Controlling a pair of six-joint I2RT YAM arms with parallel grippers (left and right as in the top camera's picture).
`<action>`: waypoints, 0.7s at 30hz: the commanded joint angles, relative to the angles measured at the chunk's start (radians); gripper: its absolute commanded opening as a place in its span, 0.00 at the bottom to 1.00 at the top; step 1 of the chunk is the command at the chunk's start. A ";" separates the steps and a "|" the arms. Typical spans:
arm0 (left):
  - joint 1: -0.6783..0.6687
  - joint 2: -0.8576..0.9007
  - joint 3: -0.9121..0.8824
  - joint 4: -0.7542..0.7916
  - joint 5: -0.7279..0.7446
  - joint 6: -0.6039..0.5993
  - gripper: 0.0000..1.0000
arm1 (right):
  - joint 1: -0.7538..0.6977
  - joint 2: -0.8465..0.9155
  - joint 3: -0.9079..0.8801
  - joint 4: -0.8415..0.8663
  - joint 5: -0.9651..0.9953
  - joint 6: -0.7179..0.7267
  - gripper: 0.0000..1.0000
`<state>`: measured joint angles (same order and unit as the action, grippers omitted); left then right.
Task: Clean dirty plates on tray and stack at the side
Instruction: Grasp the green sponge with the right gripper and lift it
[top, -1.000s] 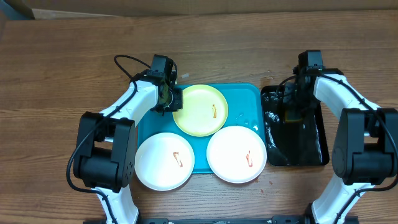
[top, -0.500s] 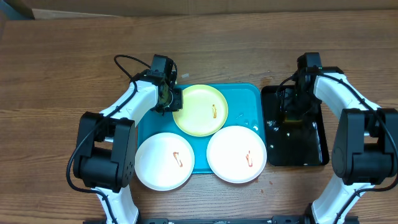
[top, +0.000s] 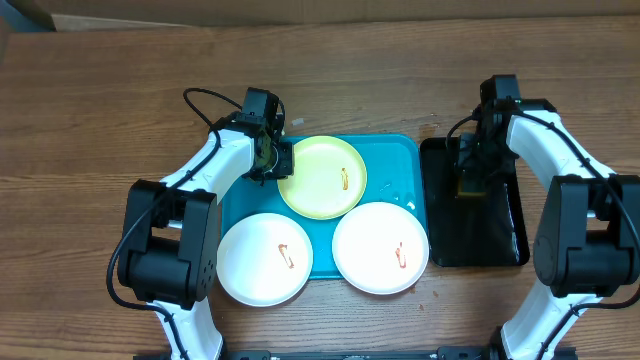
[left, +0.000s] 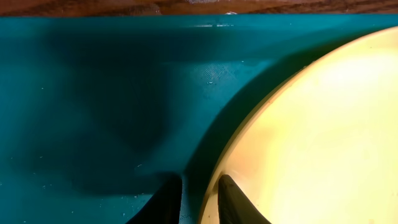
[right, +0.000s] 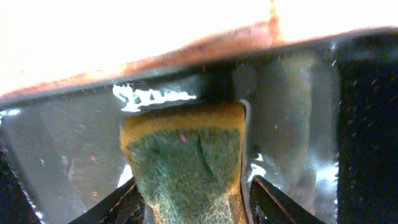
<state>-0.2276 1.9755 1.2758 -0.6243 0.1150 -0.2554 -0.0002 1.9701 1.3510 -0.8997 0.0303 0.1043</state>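
**Step in hand: readying the wipe.** All three plates lie on the blue tray, each with a small sauce smear and none stacked at the side. The yellow-green plate sits at the back, and the two white plates sit in front.

Your left gripper has its jaws drawn narrow on the left rim of the yellow-green plate, not yet pinching it. Your right gripper hangs over the wet black tray, with the sponge between its jaws.

**Next move, as a judgement.** Make sure of the sponge, then carry it across to the smear while the left gripper steadies the plate.

**What each view adds**
- The overhead view alone shows the layout and all three smears.
- The left wrist view alone shows the rim passing between the fingers.
- The right wrist view alone shows the sponge's green scouring face and the water around it. You cannot tell from it whether the jaws press the sponge or merely flank it.
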 joint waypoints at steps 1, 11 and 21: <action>-0.001 0.012 -0.008 -0.003 -0.014 -0.002 0.23 | -0.001 -0.012 0.026 0.003 0.014 0.000 0.55; -0.001 0.012 -0.008 -0.003 -0.014 -0.003 0.23 | 0.000 -0.012 -0.010 -0.010 0.013 0.001 0.52; -0.001 0.012 -0.008 -0.003 -0.014 -0.002 0.24 | 0.000 -0.012 -0.010 -0.038 0.013 0.002 0.45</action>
<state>-0.2276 1.9755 1.2758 -0.6243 0.1150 -0.2554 -0.0002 1.9701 1.3479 -0.9344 0.0330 0.1047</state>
